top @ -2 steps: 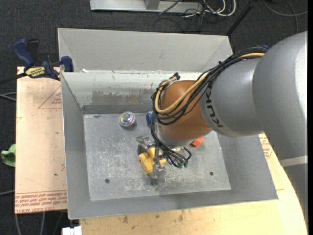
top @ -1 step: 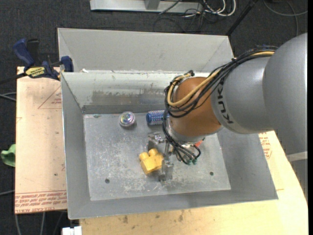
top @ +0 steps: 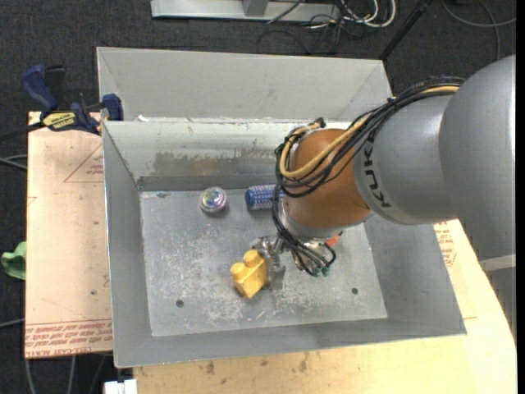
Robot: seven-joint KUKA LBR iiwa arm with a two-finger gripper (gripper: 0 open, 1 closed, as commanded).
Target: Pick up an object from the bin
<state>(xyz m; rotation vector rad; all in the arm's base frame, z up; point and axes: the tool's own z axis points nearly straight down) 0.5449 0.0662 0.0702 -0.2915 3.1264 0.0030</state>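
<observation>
My gripper (top: 269, 263) is low over the middle of the bin floor, just right of a yellow blocky object (top: 248, 275). Its metal fingertips touch the yellow object's right side; whether they close round it is hidden. A small shiny round silvery thing (top: 214, 200) lies toward the back left of the floor. Beside it, a blue ribbed cylinder (top: 261, 196) lies partly under the arm's orange cover.
The arm with its orange cover and cables fills the right half of the bin, hiding the floor beneath it. Bare scuffed floor lies to the left and in front of the yellow object.
</observation>
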